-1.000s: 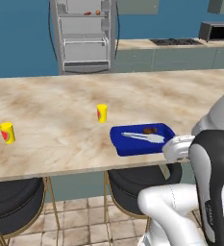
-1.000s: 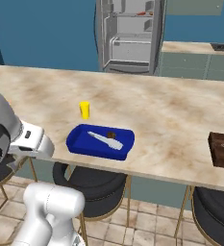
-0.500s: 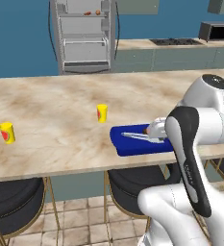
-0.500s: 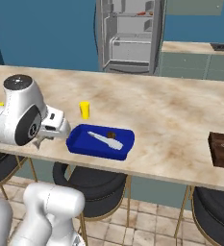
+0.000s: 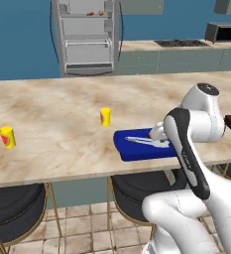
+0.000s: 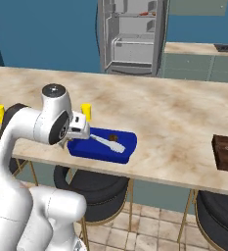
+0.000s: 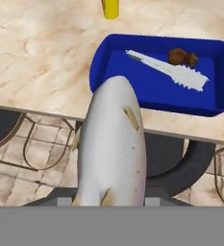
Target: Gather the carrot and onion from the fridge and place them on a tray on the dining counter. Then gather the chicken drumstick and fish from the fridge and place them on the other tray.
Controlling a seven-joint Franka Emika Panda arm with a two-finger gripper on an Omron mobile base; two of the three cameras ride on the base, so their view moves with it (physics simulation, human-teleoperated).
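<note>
A grey fish (image 7: pixel 112 153) rises from the bottom of the hand view, and my gripper is shut on it, its fingertips hidden behind the fish. The fish's nose points at the near rim of a blue tray (image 7: pixel 100 72) on the dining counter. In that tray lie a brown chicken drumstick (image 7: pixel 182 57) and a long white thing (image 7: pixel 168 70). My gripper (image 5: pixel 155 134) hangs at the counter's front edge, close to the blue tray (image 5: pixel 132 151) (image 6: pixel 125 149). The open fridge (image 5: pixel 87 37) stands far behind. I cannot make out the carrot or the onion.
A brown tray (image 6: pixel 227 153) sits at the counter's right end. Two yellow cups (image 5: pixel 105 116) (image 5: pixel 7 136) stand on the counter left of the blue tray. Black stools (image 5: pixel 15 211) are tucked under the counter's front edge.
The arm has moved a little forward at the counter's front edge, bringing the hand closer to the blue tray. The base and the things on the counter have stayed put.
</note>
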